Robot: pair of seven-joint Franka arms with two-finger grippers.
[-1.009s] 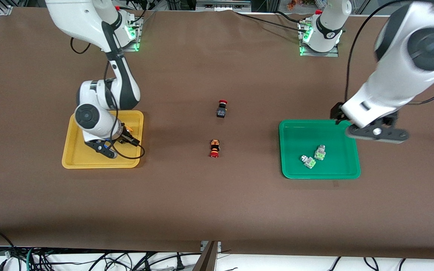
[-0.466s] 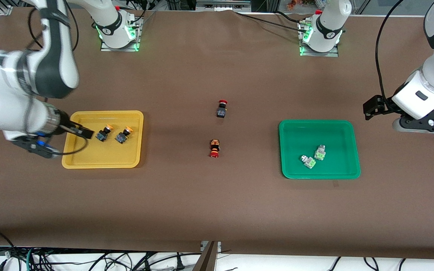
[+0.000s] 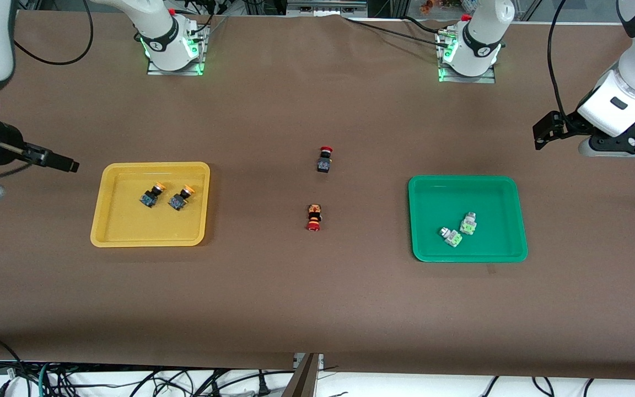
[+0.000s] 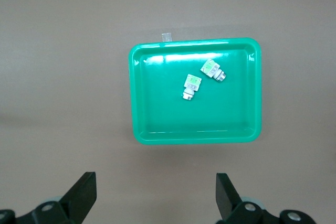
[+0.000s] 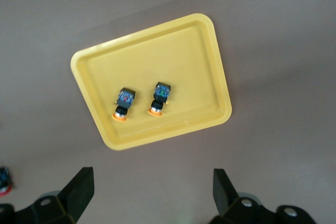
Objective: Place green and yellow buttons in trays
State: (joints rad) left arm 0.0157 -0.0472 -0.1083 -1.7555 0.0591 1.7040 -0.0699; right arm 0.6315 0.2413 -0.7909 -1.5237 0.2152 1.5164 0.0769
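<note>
Four buttons sitting in trays: yellow-capped dark pair point(image 3: 166, 197) in shallow yellow plastic tray point(image 3: 109, 234), pale green-white pair point(image 3: 459, 230) in green plastic tray point(image 3: 425, 251). We are judging sorting done, parking left claw point(image 4: 152, 199) and right claw point(image 5: 149, 192), both spread and empty, clear of trays.

You have two yellow-capped dark push-buttons point(image 3: 151, 195) point(image 3: 181, 198), two pale green-and-white push-buttons point(image 3: 450, 236) point(image 3: 468, 223), two red-capped black push-buttons point(image 3: 324, 159) point(image 3: 313, 217), one yellow plastic tray point(image 3: 130, 237), one green plastic tray point(image 3: 433, 190).

Front camera looking down from high across table; wrist cameras looking straight down, sharing green tray point(image 4: 194, 135) and yellow tray point(image 5: 157, 135) with it.
</note>
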